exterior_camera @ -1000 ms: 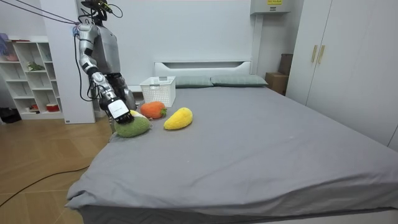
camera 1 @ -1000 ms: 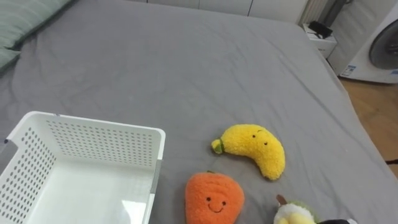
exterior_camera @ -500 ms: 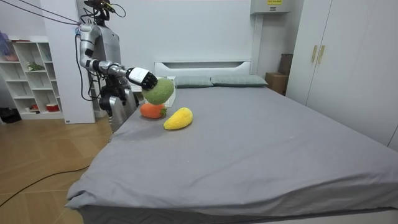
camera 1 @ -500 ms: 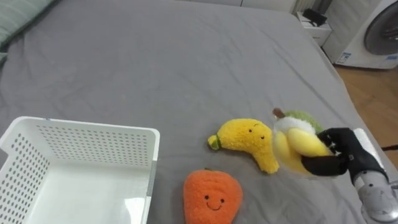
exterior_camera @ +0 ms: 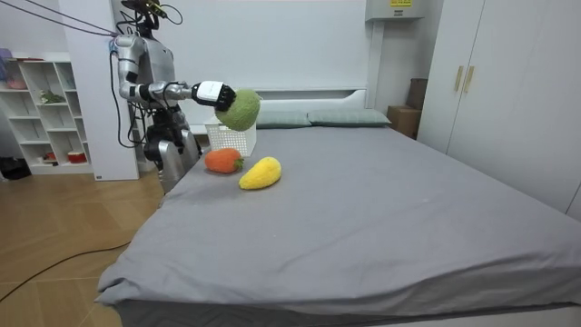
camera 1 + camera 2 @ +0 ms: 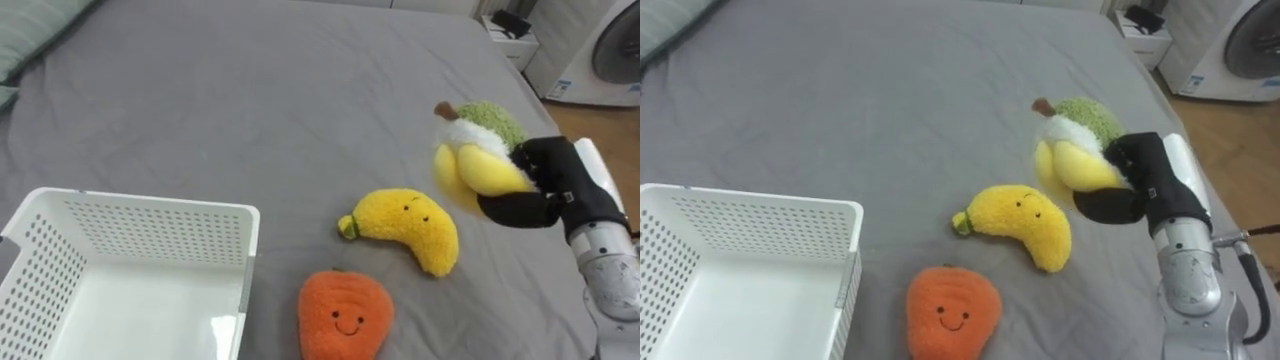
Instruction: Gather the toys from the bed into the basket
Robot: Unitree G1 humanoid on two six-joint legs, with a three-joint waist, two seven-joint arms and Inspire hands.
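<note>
Surface under inspection: one bed point(image 6: 250, 100) with a plain grey sheet, lightly creased. In the room view I note two pillows point(image 5: 340, 117) at its far end against a white headboard point(image 5: 295, 94). White wardrobe doors point(image 5: 508, 82) stand at the room view's right and an open white shelf unit point(image 5: 41, 113) at its left, on a wooden floor point(image 5: 64, 227). From the head camera, part of a washing machine point(image 6: 600, 60) shows past the far right corner of the bed.

The robot stands at the bedside at the room view's left, between the shelf unit and the mattress, with one arm stretched level over the bed.

Count of toys: three.
- One yellow banana toy point(image 6: 410, 228) lies on the sheet, right of centre.
- One orange toy point(image 6: 345, 315) with a smiling face lies nearer, just beside the banana.
- One green and yellow toy point(image 6: 480, 150) is up in the air, above the sheet, right of and beyond the banana. It is blurred, and I take it for a plush fruit of some kind.

Count of containers: one white perforated basket point(image 6: 150, 205), on the bed at near left, well apart from the lifted toy.

The right robot hand point(image 6: 545, 185) has its dark fingers curled round the yellow part of that toy, with the thumb underneath.
</note>
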